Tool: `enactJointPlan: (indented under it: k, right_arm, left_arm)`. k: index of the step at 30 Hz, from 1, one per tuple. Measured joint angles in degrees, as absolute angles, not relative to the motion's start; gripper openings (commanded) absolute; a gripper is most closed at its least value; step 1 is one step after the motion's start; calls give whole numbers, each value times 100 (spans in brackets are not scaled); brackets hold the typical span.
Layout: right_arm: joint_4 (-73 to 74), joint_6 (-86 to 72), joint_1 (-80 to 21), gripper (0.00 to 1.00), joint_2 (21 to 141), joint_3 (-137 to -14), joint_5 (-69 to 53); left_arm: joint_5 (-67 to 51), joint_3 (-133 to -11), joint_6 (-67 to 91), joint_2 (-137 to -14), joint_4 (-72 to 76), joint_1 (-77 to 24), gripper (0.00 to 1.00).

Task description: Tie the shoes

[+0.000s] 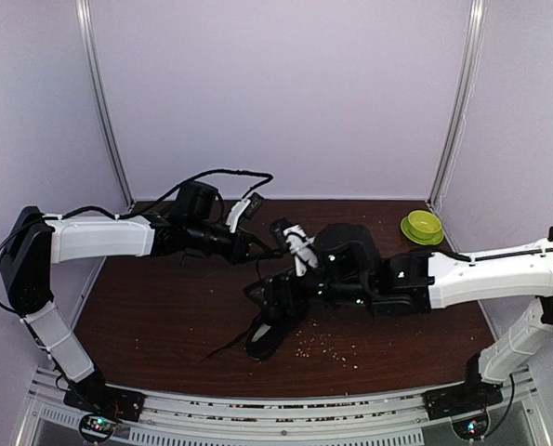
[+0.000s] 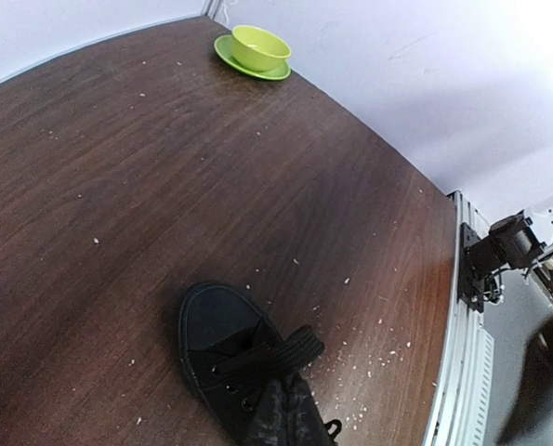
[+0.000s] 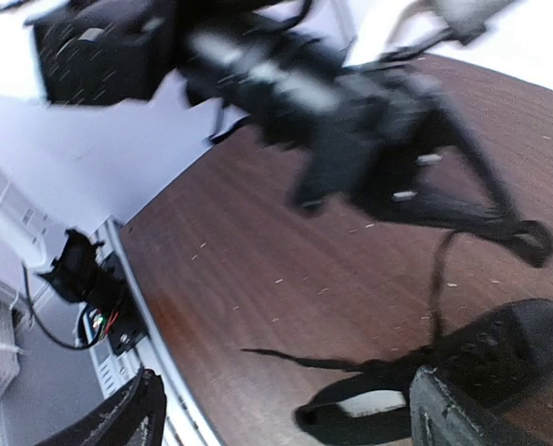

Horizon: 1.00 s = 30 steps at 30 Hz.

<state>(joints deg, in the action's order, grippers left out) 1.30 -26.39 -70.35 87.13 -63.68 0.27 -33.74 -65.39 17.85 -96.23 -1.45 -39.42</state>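
Sneaker [image 2: 218, 339] under right gripper [image 3: 290, 413]: likely soft, light | lace [image 3: 436, 288]: thin, limp, slippery; take near its free end | left gripper [image 2: 283, 413] pinching lace | right gripper spread

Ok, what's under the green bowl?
A green saucer, its rim showing past the green bowl's base. The saucer's middle and the table beneath it are covered.
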Motion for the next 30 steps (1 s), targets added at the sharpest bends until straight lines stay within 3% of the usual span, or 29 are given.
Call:
enactJointPlan:
  k: [8,16,18,22,30]
  right_arm:
    - [-878,-2969,-5317,93,7977,-4794,-762]
    - [-902,-2255,-4871,89,8534,-5286,-2204]
    - [-987,-2226,-4801,83,8702,-5443,-2469]
    - [-1299,-2283,-4641,57,8962,-5459,-2945]
    - [-1756,-2467,-4580,36,9177,-5461,-3387]
  left_arm:
    - [-3850,-6539,1809,-9623,8,-3942,0]
    - [-4353,-6635,1758,-9688,-34,-3948,0]
    - [-4397,-6635,1737,-9688,-58,-3948,0]
    - [-4440,-6637,1702,-9695,-64,-3948,0]
    - [-4569,-6646,1651,-9708,-141,-3948,0]
